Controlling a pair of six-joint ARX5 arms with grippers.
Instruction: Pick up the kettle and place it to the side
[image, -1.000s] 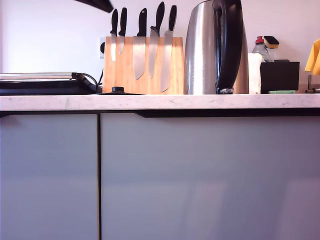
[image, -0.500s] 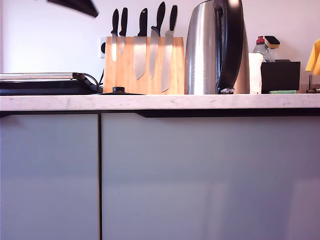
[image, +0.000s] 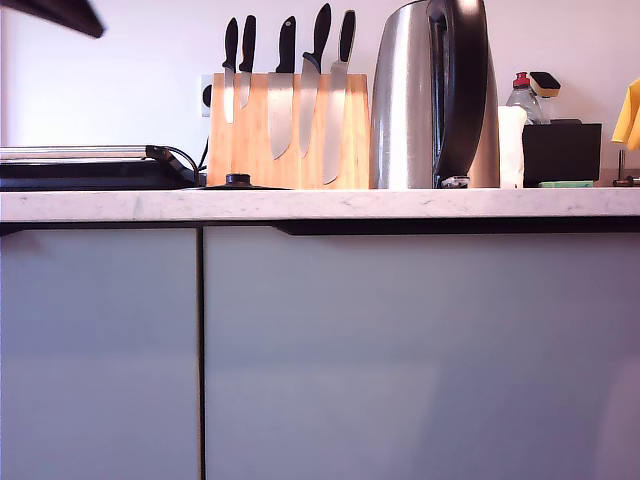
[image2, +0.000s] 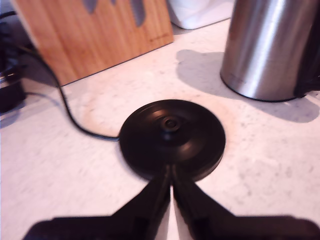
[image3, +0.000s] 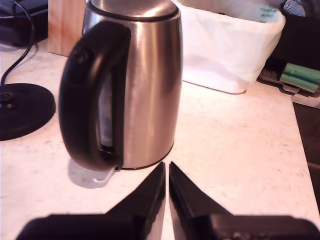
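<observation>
An arm (image: 55, 14) further toward exterior view's left (kettle (image: 435, 95) unmoved)

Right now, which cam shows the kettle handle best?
Second wrist view: the whole black handle faces the camera, unobstructed. The exterior view shows it edge-on against the kettle, top cropped. The first wrist view shows only the steel lower body, handle barely at frame edge.

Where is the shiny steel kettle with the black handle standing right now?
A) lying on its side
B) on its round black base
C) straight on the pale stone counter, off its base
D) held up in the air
C: the brushed steel kettle with the black handle stands upright on the pale speckled counter, apart from the bare round black base.
</observation>
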